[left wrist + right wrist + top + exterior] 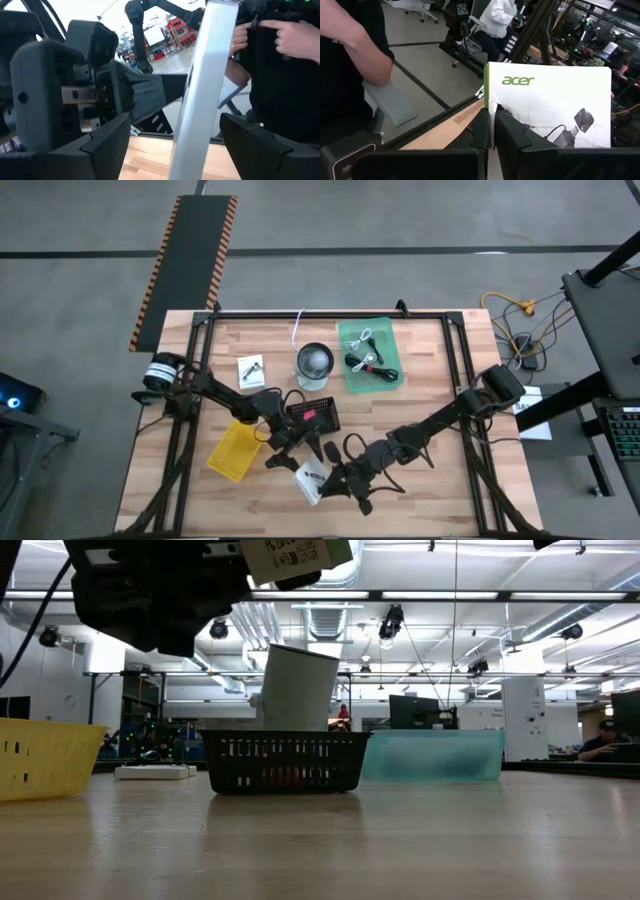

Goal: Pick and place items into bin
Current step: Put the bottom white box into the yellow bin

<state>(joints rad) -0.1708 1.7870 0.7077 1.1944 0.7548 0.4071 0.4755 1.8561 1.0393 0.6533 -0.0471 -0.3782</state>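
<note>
Midair, right tool (492, 131) pinches white packet (555, 107) beside left tool (283, 452).

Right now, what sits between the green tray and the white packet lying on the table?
The round glass cup stands between the green tray and that white packet, apart from both; the high view shows it.

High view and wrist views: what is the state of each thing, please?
Right hand: shut on the white packet, held above the table.
Left hand: open, fingers either side of that packet.
Green tray: holds cables.
Black basket: upright, something red inside.
Yellow bin: looks empty.
Second packet: flat on the table.
</note>
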